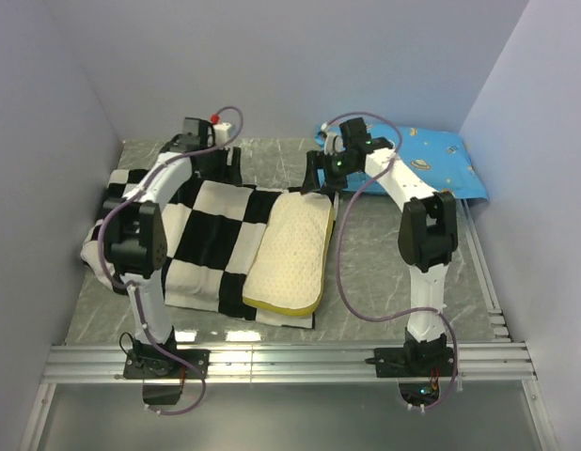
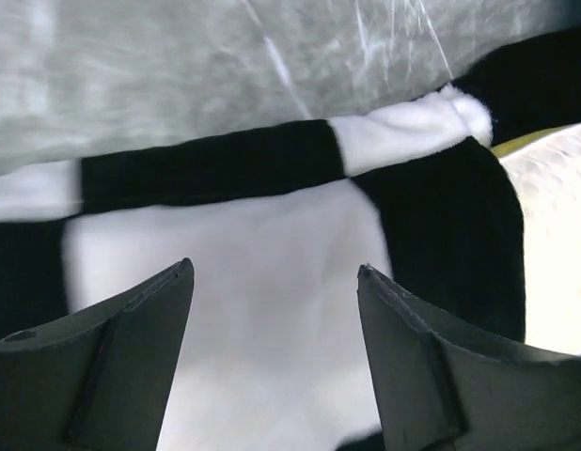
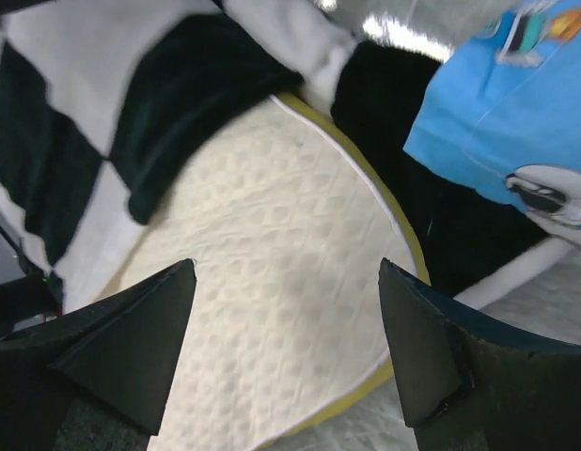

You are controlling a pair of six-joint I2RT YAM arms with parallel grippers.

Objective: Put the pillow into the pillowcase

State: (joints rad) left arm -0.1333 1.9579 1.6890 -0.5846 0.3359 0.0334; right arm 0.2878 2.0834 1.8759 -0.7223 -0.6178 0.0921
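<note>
A large flat pillowcase of black and white checkerboard fabric [image 1: 211,246] lies spread on the grey marbled table [image 1: 384,263], reaching from the left side to about the middle. The cream rectangular pillow with dotted texture and olive-yellow piping [image 1: 292,254] lies along the pillowcase's right end, its long side running near to far. Most of its top is uncovered. In the right wrist view a fold of checkered fabric laps over the pillow's left edge, and black fabric shows beyond the piping on the right. The right gripper [image 3: 286,271] hangs over the pillow's far end with its dark fingers [image 3: 121,348] spread wide. The pillow's surface shows between and below them, and nothing is held. The left gripper [image 2: 272,274] hovers over the far edge of the pillowcase, left of the pillow. Its fingers [image 2: 131,357] are wide apart above a white square, holding nothing. A blue cartoon-print pillow [image 1: 441,155] lies at the far right, just beside the right gripper.
</note>
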